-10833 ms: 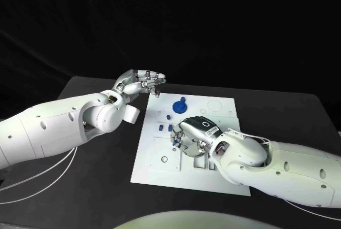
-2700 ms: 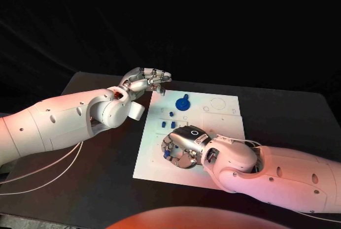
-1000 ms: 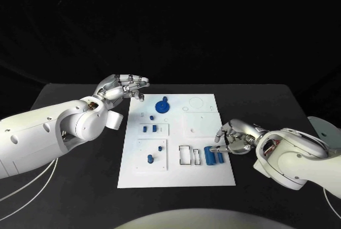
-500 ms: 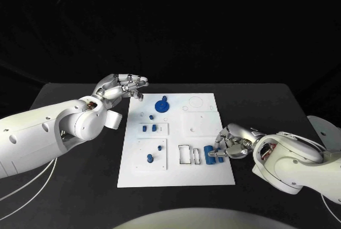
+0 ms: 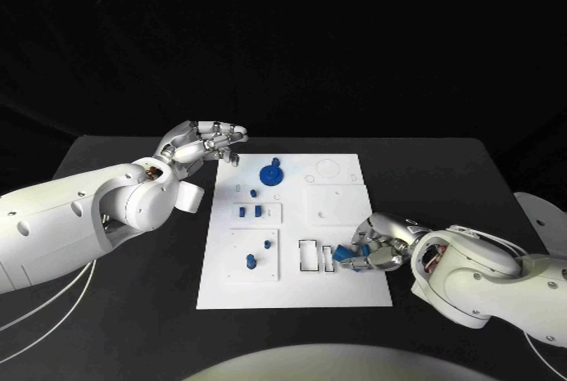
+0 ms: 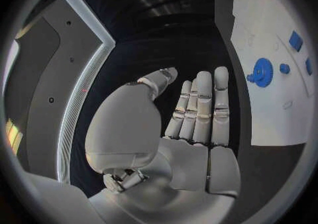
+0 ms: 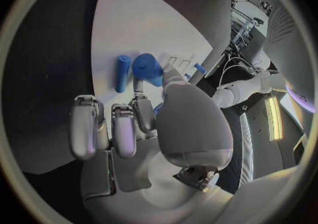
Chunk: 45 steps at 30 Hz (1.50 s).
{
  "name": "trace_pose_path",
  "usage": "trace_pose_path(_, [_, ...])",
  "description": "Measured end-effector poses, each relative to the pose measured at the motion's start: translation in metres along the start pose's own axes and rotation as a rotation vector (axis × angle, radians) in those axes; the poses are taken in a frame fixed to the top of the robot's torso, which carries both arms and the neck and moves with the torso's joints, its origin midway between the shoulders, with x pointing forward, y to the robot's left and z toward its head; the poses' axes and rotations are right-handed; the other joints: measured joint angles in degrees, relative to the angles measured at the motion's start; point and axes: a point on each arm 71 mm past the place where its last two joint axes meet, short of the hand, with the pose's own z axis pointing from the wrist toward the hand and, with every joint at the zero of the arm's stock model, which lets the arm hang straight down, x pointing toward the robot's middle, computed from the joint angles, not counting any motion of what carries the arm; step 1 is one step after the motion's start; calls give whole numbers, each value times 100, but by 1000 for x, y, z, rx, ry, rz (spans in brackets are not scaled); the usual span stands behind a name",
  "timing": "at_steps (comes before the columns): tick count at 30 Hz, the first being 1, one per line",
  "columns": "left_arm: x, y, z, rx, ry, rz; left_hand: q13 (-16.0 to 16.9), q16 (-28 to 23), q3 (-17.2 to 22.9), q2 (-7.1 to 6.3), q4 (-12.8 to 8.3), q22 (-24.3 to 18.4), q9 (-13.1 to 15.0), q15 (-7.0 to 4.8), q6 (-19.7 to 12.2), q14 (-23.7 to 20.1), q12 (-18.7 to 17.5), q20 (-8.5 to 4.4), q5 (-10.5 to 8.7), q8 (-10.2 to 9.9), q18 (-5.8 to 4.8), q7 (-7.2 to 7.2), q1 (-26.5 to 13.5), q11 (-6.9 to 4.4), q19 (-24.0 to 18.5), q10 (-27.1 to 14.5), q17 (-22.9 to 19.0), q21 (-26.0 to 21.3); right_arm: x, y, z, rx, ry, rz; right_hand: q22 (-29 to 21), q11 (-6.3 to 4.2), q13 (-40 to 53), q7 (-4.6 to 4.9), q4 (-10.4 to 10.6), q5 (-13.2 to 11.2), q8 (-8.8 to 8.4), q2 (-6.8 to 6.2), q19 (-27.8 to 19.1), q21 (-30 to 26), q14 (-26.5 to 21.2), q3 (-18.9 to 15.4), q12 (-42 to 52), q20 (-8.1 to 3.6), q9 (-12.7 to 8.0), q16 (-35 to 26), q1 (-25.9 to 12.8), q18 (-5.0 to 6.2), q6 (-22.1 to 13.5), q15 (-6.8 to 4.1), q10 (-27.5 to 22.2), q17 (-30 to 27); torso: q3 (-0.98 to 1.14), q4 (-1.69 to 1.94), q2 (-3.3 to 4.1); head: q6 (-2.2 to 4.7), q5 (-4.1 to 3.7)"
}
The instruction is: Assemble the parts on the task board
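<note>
The white task board (image 5: 333, 207) lies mid-table. My right hand (image 5: 380, 245) is at the board's right edge and pinches a thick blue cylinder (image 5: 347, 254), tipped up off the board beside the empty rectangular slots (image 5: 310, 256). The right wrist view shows the cylinder (image 7: 147, 68) between thumb and fingertip, with a thinner blue peg (image 7: 122, 73) lying flat on the board (image 7: 132, 28) beside it. My left hand (image 5: 208, 142) hovers off the board's far left corner, holding nothing. A blue gear (image 5: 270, 176) stands near it, as the left wrist view's gear (image 6: 260, 70) confirms.
Small blue parts sit in the left-hand plates: a pair (image 5: 249, 210) in the middle and a peg (image 5: 249, 261) with a smaller piece (image 5: 268, 244) nearer me. Bare black table (image 5: 473, 176) surrounds the board.
My right hand at the board's right edge has lifted the thick blue cylinder, tipping it up. The left hand has stayed put.
</note>
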Motion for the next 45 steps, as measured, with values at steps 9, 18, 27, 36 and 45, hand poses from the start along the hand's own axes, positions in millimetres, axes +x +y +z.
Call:
trace_pose_path(9, [0,0,-1,-1,0,0,0,0,0,0,0,0,0,0,0,0,0,0,0,0,0,0,0,0,0,0,0,0,2,1,4,1,-2,-8,-1,-47,144,-14,-11,269,48,24,0,67,-16,11,169,-42,45,29,24,0,62,-16,80,-1,-5,2,-1,-19,18])
trace_pose_path(18, [-1,0,-1,-1,-1,0,0,0,-17,0,17,-9,0,0,0,0,-1,0,0,22,0,0,0,-21,0,-21,0,0,4,3,5,-4,-11,0,-1,-98,149,-72,-22,705,42,120,0,226,-19,286,378,-83,49,89,278,-88,191,-66,210,-1,-8,1,-8,-27,24])
trace_pose_path(27, [-1,0,-1,-2,-1,0,0,0,-17,0,17,-8,0,0,0,0,-1,0,0,21,0,0,0,-21,0,-21,1,0,4,5,-2,-5,-28,35,-2,-138,148,-9,-3,993,21,100,0,417,0,572,549,-124,32,144,341,-88,253,-123,250,-2,-8,-8,-12,-31,20])
trace_pose_path(36, [1,0,0,-1,1,0,0,0,-17,0,17,-13,0,0,0,0,-1,0,0,21,0,0,0,-21,0,-21,-4,0,-8,16,-3,-21,-59,87,-2,-138,147,-6,14,1076,22,244,0,469,-6,651,592,-164,29,158,197,-89,250,-129,250,-2,-7,-2,-15,-17,3])
trace_pose_path(45, [1,0,0,-1,2,-1,0,0,-16,0,17,-13,-5,0,0,0,22,0,0,21,0,0,0,-21,0,-21,-4,-22,-1,33,4,-37,-13,136,-3,-137,147,16,32,1106,22,314,0,484,-20,669,592,-164,25,167,126,-89,270,-142,250,-2,-7,-3,-8,-32,54])
